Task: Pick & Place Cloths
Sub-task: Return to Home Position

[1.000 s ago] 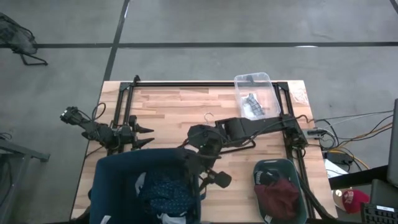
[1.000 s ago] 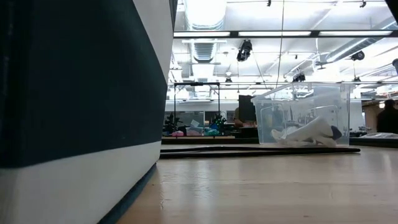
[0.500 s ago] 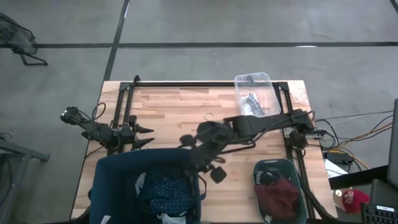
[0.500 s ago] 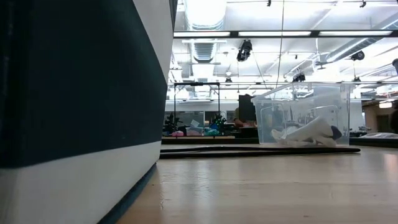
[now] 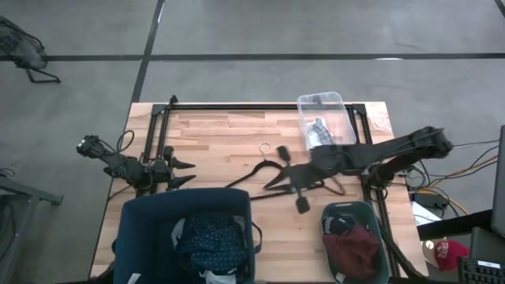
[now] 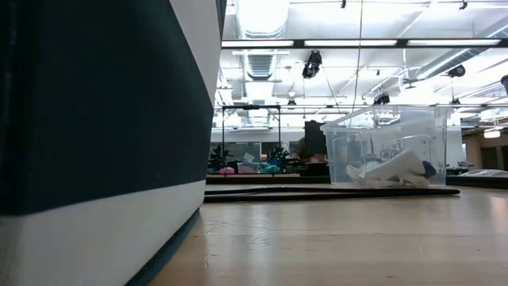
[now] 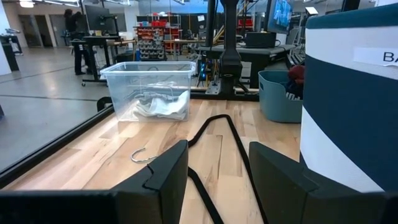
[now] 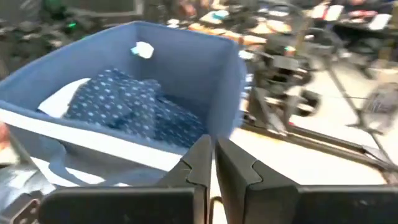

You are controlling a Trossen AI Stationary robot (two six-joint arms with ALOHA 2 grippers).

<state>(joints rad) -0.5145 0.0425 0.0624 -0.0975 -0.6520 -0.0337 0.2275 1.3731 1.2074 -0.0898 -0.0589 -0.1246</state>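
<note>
1. The left gripper (image 5: 188,173) sits at the table's 9 o'clock edge with its fingers apart and nothing between them.
2. Seen from above, the navy shirt (image 5: 209,237) lies at about 5 o'clock from that gripper, inside the blue bin (image 5: 146,229). It is a crumpled heap of white-dotted cloth with no clear long axis, and a pale shirt (image 8: 59,99) shows from under it.
3. A wire hanger (image 5: 256,172) lies flat on the bare wood near mid-table, outside the bin.
4. The right gripper (image 5: 282,183) hangs over the hanger with its fingers together, carrying nothing. The navy shirt is at its 8 o'clock. The left arm is nearer the bin, but I see no cloth left loose to fetch.
5. At 1 o'clock from the right gripper, a clear box (image 5: 341,106) holds grey-white socks (image 5: 318,130).
6. At 4 o'clock from it, a small teal tub (image 5: 371,213) holds a maroon piece (image 5: 357,248) and a black garment (image 5: 338,226).
7. My guess is that only the trip back to rest remains.
</note>
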